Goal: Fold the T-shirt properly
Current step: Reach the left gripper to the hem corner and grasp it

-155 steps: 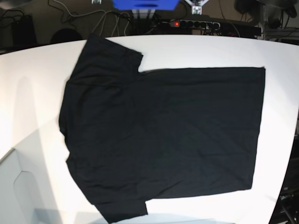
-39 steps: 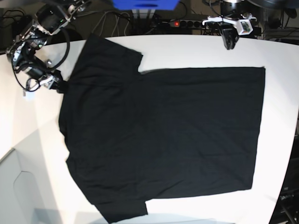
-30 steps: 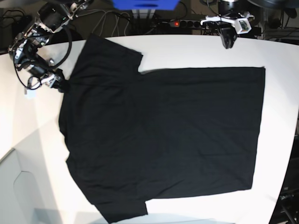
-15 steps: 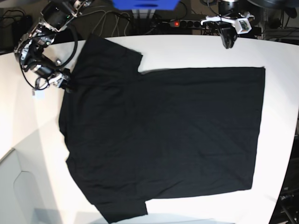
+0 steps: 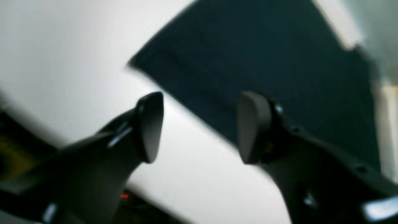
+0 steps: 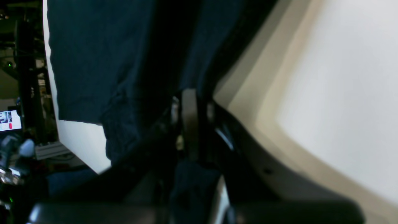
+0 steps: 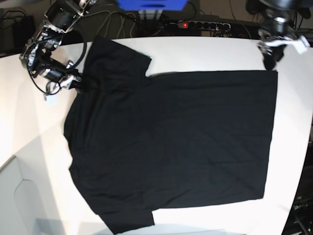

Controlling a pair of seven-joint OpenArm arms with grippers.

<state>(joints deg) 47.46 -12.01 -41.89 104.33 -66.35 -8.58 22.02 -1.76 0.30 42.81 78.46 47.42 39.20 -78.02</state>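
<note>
We have the T-shirt spread flat on the white tabletop, collar end toward the base view's left and hem toward its right. The right gripper is at the shoulder edge near the upper sleeve, and its wrist view shows the jaws pressed together with dark cloth bunched between them — we judge it is pinching the T-shirt there. The left gripper hangs over the far hem corner with its jaws spread, one finger over bare tabletop and the other over fabric, nothing between them.

To do this step well, we should bring the left gripper down astride the hem edge close to the corner, catch the cloth rather than skate over it, and only then lift both ends together so the fold line stays straight.

The T-shirt is plain black with short sleeves, lying nearly smooth — only slight rumpling shows around the right gripper's hold.
</note>
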